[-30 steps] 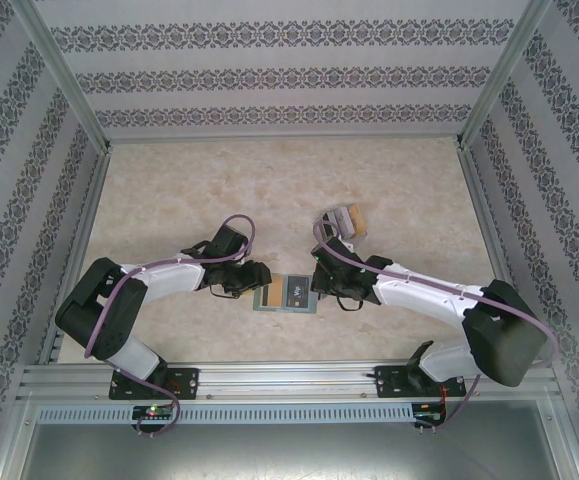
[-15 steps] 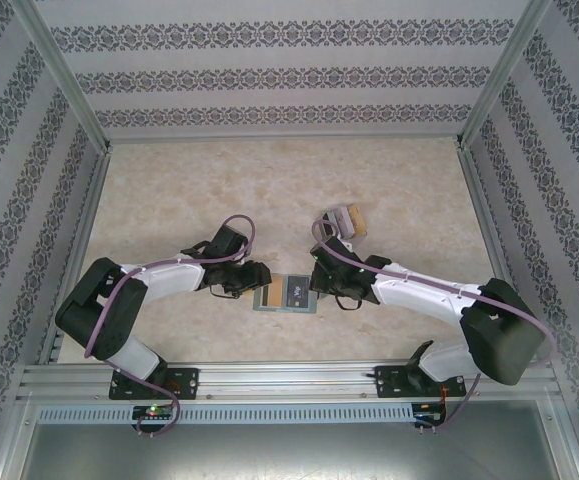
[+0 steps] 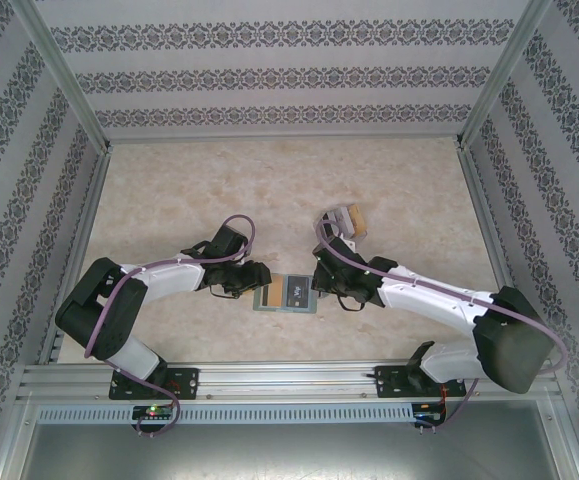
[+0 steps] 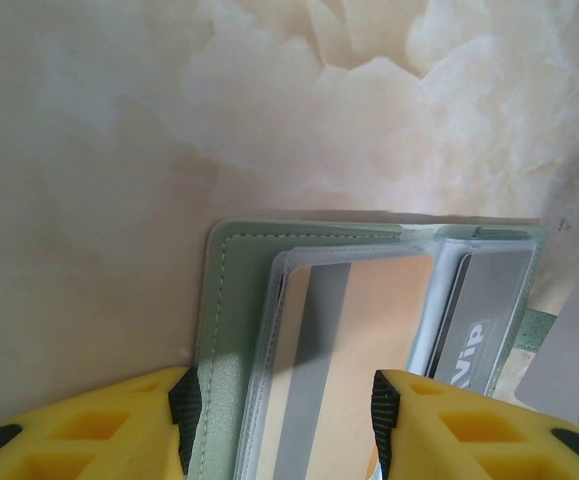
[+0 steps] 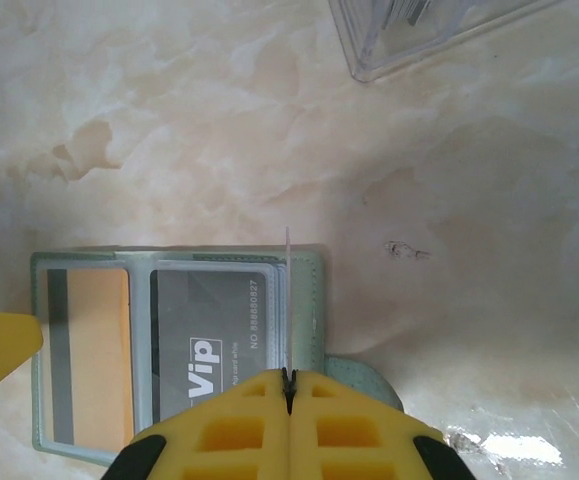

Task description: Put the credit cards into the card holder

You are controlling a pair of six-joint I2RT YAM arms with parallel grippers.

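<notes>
A: Item one, the card holder (image 3: 287,294); where is it entered?

B: Sage green; laid flat and unfolded on the marble-patterned table (image 3: 269,170), toward the near side, between the two grippers; two clear-fronted pockets are shown side by side.

A: Contents of the pockets?

B: Tan card (image 4: 359,340) with a grey stripe, seated in the pocket on the left arm's side; grey card (image 5: 219,345) marked "Vip", seated in the pocket on the right arm's side; both are seen behind the clear fronts.

A: Item two, the left gripper (image 4: 284,415)?

B: Jaws are held apart; the yellow fingers (image 4: 139,440) are set astride the tan card's half of the holder, one pad at the holder's outer edge, the other over the clear pocket; whether the holder is pressed down cannot be told.

A: Item three, the right gripper (image 5: 289,385)?

B: Jaws are pressed together, a third card (image 5: 287,290) pinched between them; the card is held on edge and is seen as a thin pale line running over the outer edge of the "Vip" pocket; whether it touches the holder cannot be told.

A: Other stock?

B: One clear plastic box (image 3: 346,217) with a tan end, lying on the table beyond the right gripper, apart from the card holder; one green snap tab (image 5: 354,370), noted on the holder just beside the right fingers.
</notes>
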